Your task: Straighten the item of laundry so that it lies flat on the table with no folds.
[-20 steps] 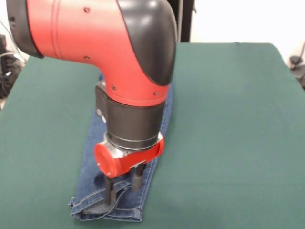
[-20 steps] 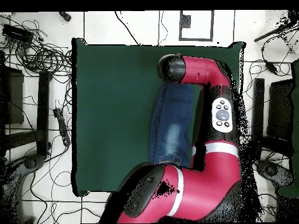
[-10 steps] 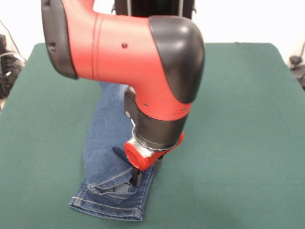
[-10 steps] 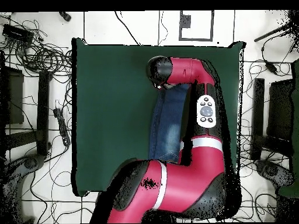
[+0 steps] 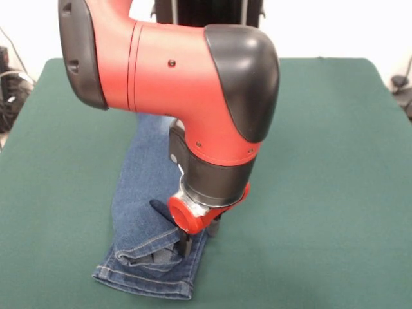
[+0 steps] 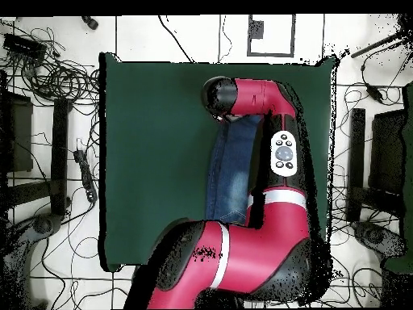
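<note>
The item of laundry (image 5: pixel 140 177), a small pair of blue jeans folded lengthwise, lies on the green table (image 5: pixel 322 161) with its stitched hem toward the front edge. My gripper (image 5: pixel 198 237) stands at the right edge of the jeans just above the hem, wide open. Its dark shadow falls on the jeans beside it, and the cloth near the hem is bunched. From overhead the jeans (image 6: pixel 234 169) run lengthwise on the table (image 6: pixel 153 145). There the arm's wrist (image 6: pixel 219 97) hides the gripper and that end of the jeans.
The red arm (image 6: pixel 278 210) lies along the jeans' right side in the overhead view and covers the waist end. Cables and stands (image 6: pixel 56 81) crowd the floor around the table. The jeans' hem (image 5: pixel 143 284) sits close to the table's front edge.
The wrist swung rightward off the middle of the leg to its right edge within the last second, bunching the fabric. Almost nothing moved in the last half second.
</note>
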You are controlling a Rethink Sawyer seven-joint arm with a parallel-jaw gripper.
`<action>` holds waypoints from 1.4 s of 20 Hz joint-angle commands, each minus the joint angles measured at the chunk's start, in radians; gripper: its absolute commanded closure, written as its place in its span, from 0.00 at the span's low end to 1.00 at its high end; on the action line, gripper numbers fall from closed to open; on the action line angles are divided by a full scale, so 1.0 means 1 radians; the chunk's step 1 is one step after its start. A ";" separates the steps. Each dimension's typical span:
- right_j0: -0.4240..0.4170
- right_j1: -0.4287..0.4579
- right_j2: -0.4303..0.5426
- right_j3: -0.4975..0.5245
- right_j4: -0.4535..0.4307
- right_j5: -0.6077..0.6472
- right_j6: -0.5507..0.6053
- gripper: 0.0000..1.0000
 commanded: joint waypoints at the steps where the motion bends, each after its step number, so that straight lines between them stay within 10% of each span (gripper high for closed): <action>1: 0.015 0.053 0.068 0.014 -0.036 -0.047 -0.023 0.00; 28: -0.016 -0.001 0.025 -0.020 -0.119 0.010 -0.150 0.00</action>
